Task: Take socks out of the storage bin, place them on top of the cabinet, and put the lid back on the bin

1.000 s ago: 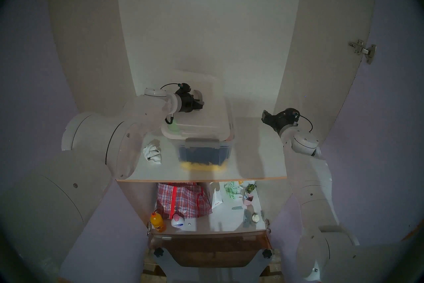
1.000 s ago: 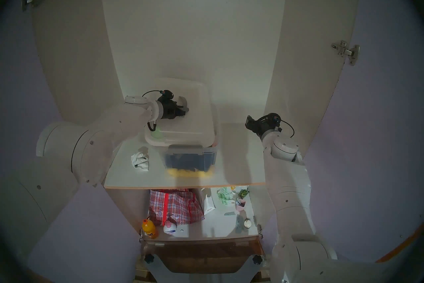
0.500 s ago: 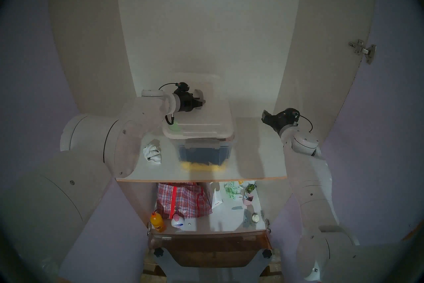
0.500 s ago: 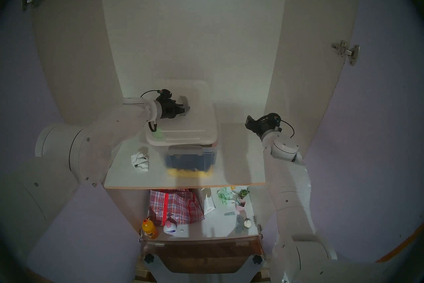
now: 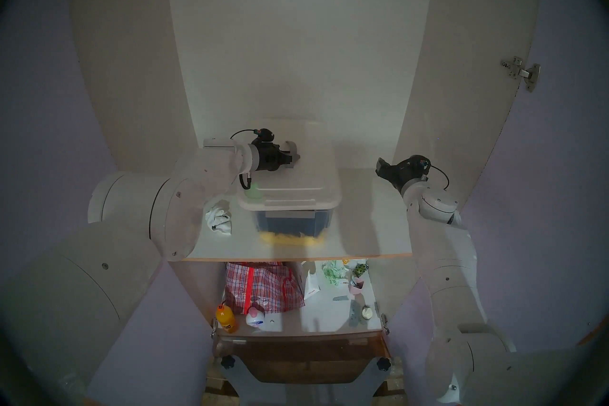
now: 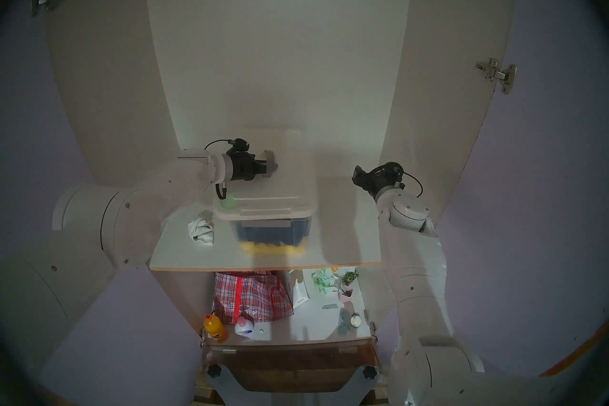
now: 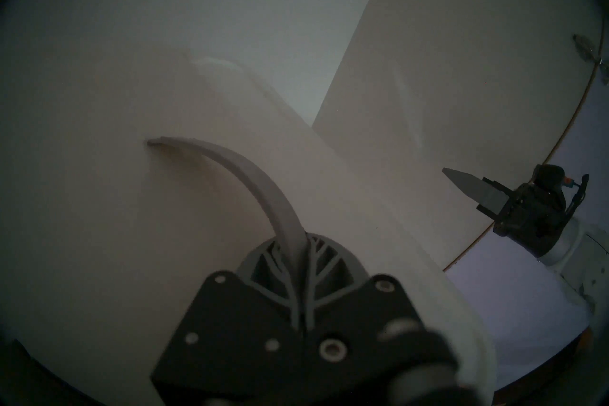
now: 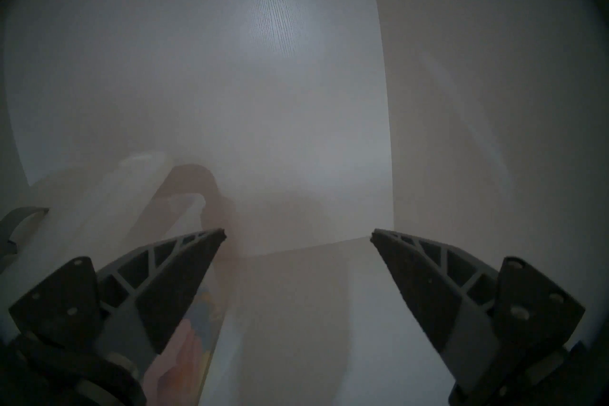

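since a second ago i've slid the flat white plastic lid (image 5: 296, 171) rightward over the clear plastic bin (image 5: 293, 224) at frame centre; left hand (image 5: 290, 158) clamped on its grey handle (image 7: 237, 171), right hand (image 8: 296, 237) apart.

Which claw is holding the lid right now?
The left claw, shut on the lid's grey handle over the bin. The right claw is open, off to the side.
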`<state>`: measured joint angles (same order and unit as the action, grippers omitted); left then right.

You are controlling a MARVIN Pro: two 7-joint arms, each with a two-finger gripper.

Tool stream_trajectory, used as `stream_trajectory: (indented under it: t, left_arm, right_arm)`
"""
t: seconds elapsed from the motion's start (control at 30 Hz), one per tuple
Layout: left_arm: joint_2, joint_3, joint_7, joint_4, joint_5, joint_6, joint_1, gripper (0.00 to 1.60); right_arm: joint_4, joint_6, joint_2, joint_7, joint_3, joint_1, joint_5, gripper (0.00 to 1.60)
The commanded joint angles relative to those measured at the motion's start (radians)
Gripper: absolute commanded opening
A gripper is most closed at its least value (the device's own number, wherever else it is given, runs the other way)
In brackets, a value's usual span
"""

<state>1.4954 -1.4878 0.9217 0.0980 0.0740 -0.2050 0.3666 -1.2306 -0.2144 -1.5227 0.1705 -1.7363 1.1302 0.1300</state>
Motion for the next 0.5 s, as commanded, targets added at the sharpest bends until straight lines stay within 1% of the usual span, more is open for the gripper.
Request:
stream_trajectory:
  t: [0.0,0.03,0.13,0.27,0.47]
  left_arm:
    - [0.005,0.000,0.019,0.033,0.000,0.013,-0.029,0.00]
    - [0.007,-0.006,0.007,0.035,0.005,0.022,-0.024,0.00]
    - [0.009,-0.019,-0.023,0.034,0.013,0.019,-0.024,0.00]
    - [0.009,-0.043,-0.056,0.033,0.023,0.002,-0.038,0.00]
    - [0.012,-0.055,-0.085,0.038,0.020,-0.017,-0.064,0.00]
  right_arm:
    - [-0.025,0.015,-0.002,0.002,0.003,-0.025,0.002,1.60]
    - [-0.025,0.015,-0.002,0.002,0.003,-0.025,0.002,1.60]
    - [-0.025,0.013,-0.002,0.002,0.003,-0.025,0.002,1.60]
    - [-0.023,0.011,-0.001,0.002,0.003,-0.025,0.002,1.60]
    - [-0.022,0.010,-0.001,0.002,0.003,-0.026,0.002,1.60]
